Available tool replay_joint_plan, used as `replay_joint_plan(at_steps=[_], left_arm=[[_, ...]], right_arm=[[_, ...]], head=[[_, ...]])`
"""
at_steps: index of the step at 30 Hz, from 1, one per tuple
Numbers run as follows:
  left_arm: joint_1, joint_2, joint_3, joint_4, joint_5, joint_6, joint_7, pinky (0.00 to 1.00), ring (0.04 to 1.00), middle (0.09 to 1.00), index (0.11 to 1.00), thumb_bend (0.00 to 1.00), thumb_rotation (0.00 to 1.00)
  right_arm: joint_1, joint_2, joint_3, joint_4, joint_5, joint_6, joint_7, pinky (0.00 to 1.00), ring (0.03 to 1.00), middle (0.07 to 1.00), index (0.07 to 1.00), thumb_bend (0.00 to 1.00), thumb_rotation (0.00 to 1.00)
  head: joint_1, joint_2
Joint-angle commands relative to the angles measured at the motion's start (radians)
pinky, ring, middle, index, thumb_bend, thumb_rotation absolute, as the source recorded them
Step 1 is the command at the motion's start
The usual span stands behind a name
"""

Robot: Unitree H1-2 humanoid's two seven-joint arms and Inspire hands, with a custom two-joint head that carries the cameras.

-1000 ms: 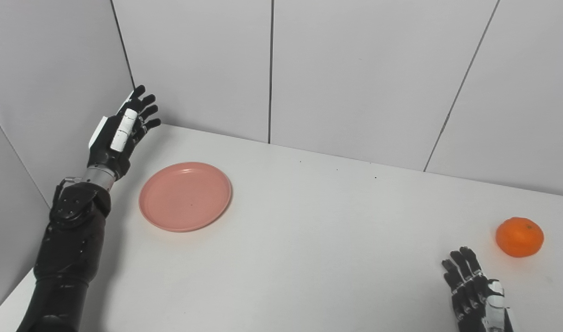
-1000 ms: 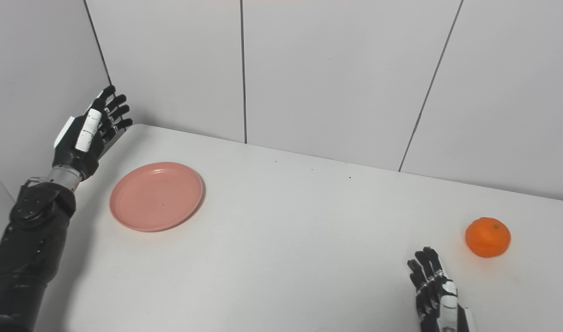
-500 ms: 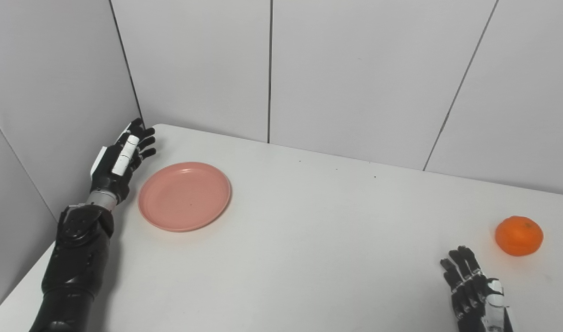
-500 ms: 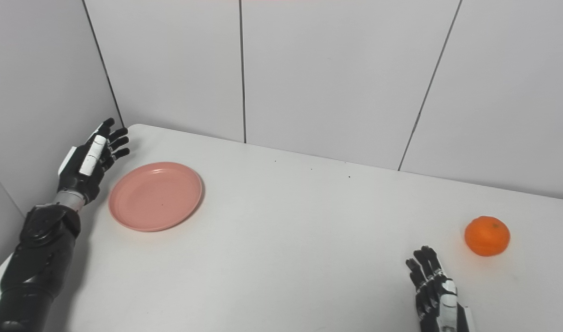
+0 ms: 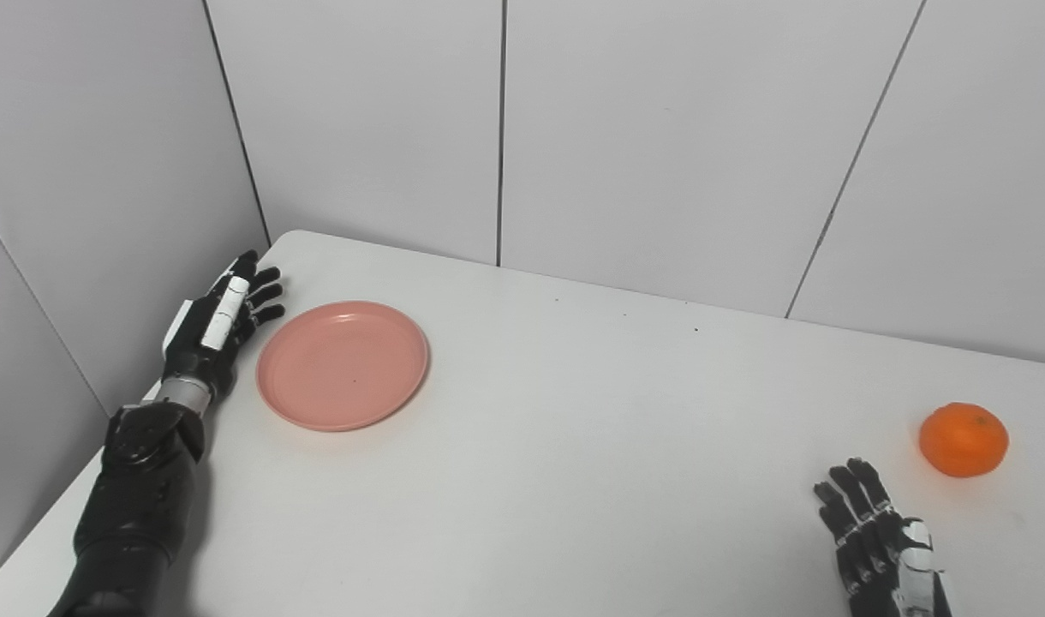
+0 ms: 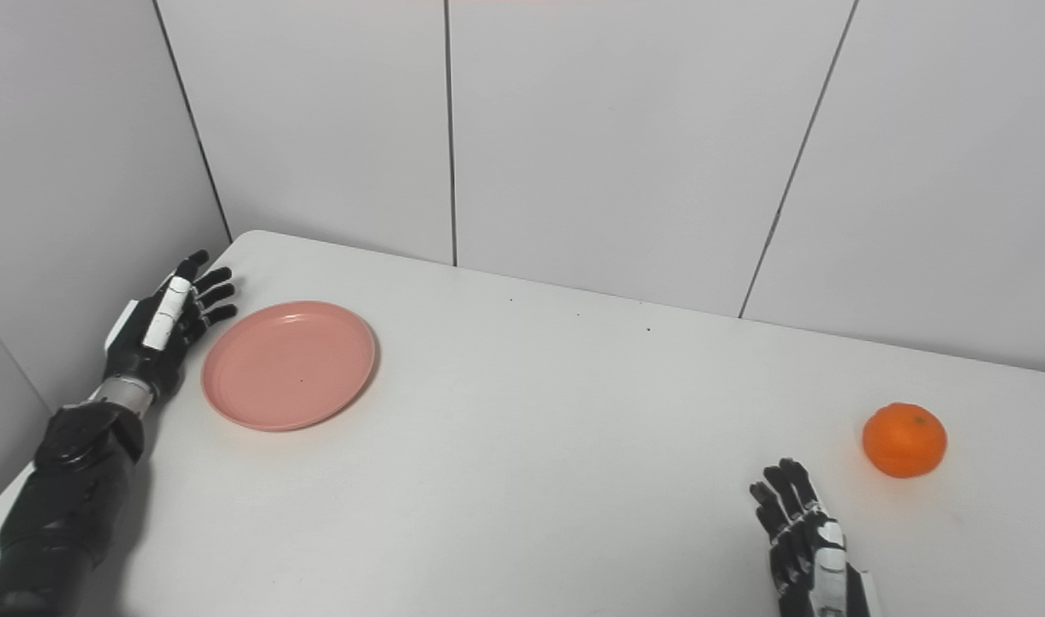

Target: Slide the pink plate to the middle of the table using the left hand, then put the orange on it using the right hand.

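The round pink plate (image 5: 343, 364) lies flat on the white table (image 5: 574, 446), at its left side. My left hand (image 5: 216, 324) is low over the table just left of the plate, fingers spread and open, a small gap from the rim. At the far right sits the orange (image 5: 964, 440). My right hand (image 5: 882, 548) rests open near the bottom edge, below and left of the orange, holding nothing. In the right eye view the plate (image 6: 289, 364), the orange (image 6: 904, 440), the left hand (image 6: 164, 324) and the right hand (image 6: 809, 548) stand the same way.
Grey wall panels (image 5: 659, 146) close the table at the back, and a side wall (image 5: 86, 188) stands close behind my left hand. The table's left edge runs beside my left forearm (image 5: 141, 480).
My left hand has come down from in front of the wall corner to table height beside the plate's left rim. Plate, orange and right hand have stayed in place.
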Motion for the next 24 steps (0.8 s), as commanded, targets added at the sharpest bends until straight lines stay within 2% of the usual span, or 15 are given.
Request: replay_joint_plan(at_steps=[1, 7, 10, 14, 17, 21, 24], left_arm=[[-0.046, 0.037, 0.001, -0.004, -0.004, -0.032, -0.011, 0.78, 0.861, 0.863, 0.911, 1.00, 0.77], [-0.050, 0.029, 0.032, 0.012, -0.098, 0.006, -0.095, 0.73, 0.851, 0.884, 0.919, 1.00, 0.77], [-0.051, 0.020, 0.046, 0.015, -0.140, 0.034, -0.127, 0.82, 0.880, 0.888, 0.940, 1.00, 0.75], [-0.056, 0.007, 0.067, 0.034, -0.187, 0.059, -0.166, 0.84, 0.895, 0.869, 0.949, 1.00, 0.74], [-0.048, -0.002, 0.064, 0.022, -0.195, 0.067, -0.177, 0.85, 0.896, 0.874, 0.955, 0.99, 0.76], [-0.040, -0.024, 0.084, -0.008, -0.239, 0.120, -0.173, 0.85, 0.869, 0.892, 0.957, 0.95, 0.78], [-0.026, -0.037, 0.089, -0.045, -0.255, 0.151, -0.169, 0.87, 0.887, 0.905, 0.959, 0.93, 0.80]], right_arm=[[0.037, 0.010, 0.006, 0.030, 0.011, -0.029, 0.008, 0.97, 0.902, 0.913, 0.903, 0.75, 0.98], [0.036, 0.014, 0.005, 0.033, 0.019, -0.032, 0.008, 0.97, 0.902, 0.913, 0.902, 0.74, 0.98], [0.036, 0.014, 0.005, 0.031, 0.015, -0.025, 0.004, 0.97, 0.899, 0.912, 0.903, 0.74, 0.98], [0.037, 0.015, 0.005, 0.030, 0.015, -0.025, 0.003, 0.96, 0.894, 0.910, 0.903, 0.74, 0.98], [0.036, 0.014, 0.004, 0.033, 0.016, -0.029, 0.005, 0.96, 0.892, 0.907, 0.904, 0.74, 0.99], [0.036, 0.012, 0.005, 0.031, 0.013, -0.030, 0.006, 0.95, 0.889, 0.905, 0.902, 0.75, 0.99], [0.035, 0.009, 0.007, 0.032, 0.012, -0.033, 0.010, 0.96, 0.895, 0.911, 0.908, 0.76, 1.00]], head=[[-0.002, 0.002], [-0.004, 0.003], [-0.005, 0.005], [-0.007, 0.007], [-0.008, 0.010], [-0.011, 0.011], [-0.012, 0.012]])
